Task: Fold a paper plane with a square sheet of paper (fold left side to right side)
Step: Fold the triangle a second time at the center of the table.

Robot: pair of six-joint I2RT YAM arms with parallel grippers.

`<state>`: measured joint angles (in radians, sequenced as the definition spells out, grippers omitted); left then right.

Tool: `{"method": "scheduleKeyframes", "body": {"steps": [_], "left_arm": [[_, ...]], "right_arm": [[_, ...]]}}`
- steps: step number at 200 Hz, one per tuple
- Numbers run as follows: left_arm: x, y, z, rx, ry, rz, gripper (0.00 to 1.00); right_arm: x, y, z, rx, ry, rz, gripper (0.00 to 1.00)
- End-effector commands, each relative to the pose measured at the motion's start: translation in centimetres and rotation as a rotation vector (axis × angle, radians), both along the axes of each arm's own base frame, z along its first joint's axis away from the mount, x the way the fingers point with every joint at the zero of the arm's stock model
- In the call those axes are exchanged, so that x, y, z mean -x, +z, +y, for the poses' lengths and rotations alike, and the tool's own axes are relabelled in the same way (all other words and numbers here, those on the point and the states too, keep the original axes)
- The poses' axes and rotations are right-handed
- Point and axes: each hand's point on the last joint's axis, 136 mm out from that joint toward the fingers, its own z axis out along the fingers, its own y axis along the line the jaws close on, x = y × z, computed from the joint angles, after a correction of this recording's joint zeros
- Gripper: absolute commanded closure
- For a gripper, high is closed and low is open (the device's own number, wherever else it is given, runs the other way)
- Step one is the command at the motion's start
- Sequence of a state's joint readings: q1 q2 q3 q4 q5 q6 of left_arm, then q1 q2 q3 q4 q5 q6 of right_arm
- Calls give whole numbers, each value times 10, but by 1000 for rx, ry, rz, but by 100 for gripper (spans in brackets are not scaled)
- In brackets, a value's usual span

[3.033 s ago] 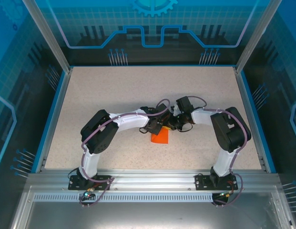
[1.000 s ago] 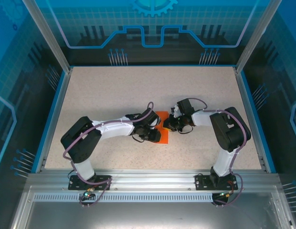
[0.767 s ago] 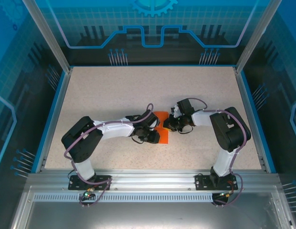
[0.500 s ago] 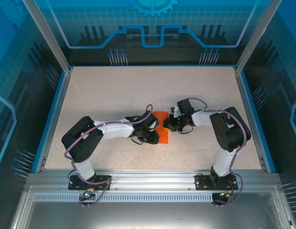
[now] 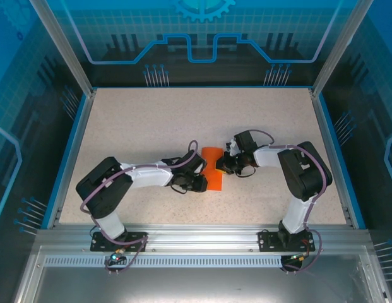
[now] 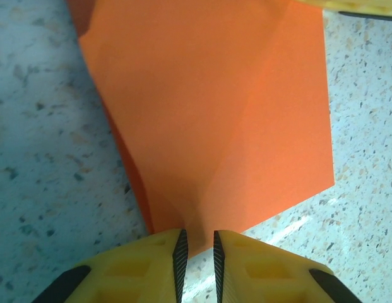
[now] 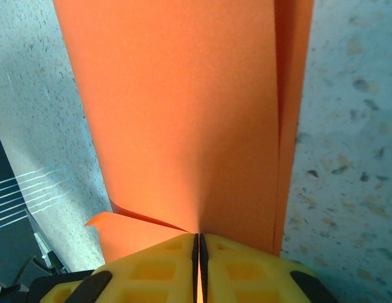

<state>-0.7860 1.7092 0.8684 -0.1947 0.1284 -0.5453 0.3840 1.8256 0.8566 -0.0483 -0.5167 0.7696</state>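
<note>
The square sheet of paper is bright orange and lies partly folded on the speckled table between both arms. My left gripper is at its near left corner. In the left wrist view the paper narrows into a pinch crease between the yellow fingers, and my left gripper is nearly shut on that corner. My right gripper holds the right edge. In the right wrist view its jaws are shut tight on the doubled paper, with a loose flap curling out on the left.
The speckled table stretches bare behind and to both sides of the arms. Blue rails and clear enclosure walls bound it. The aluminium base beam runs along the near edge.
My left jaws have widened a little at the paper's corner, and the left arm has shifted slightly toward the near left. The orange sheet looks narrower from above. The right arm has stayed still.
</note>
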Motion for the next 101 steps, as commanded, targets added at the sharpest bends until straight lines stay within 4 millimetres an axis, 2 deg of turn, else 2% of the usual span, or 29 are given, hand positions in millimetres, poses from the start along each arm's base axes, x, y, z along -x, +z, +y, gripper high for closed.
{"method": "scheduleKeyframes", "body": {"steps": [1,19,35,69,86,101], "left_arm": [[26,-18,38,-116,45,97,76],[27,-6,31,-55,33,92,76],[24,13,17,36,11,77,76],[9,51,-6,213,9,20,74],[-2,56,-9,244,25,5,74],[-12,50,-10,233,41,13,73]], "right_arm": [[26,-28,-18,98,-4,114,87],[25,-27,-18,93,-5,109,87],[25,-27,-17,92,-3,108,87],[25,-26,-17,91,-3,109,87],[24,-25,-16,88,-2,105,87],[25,-25,-16,88,-2,107,87]]}}
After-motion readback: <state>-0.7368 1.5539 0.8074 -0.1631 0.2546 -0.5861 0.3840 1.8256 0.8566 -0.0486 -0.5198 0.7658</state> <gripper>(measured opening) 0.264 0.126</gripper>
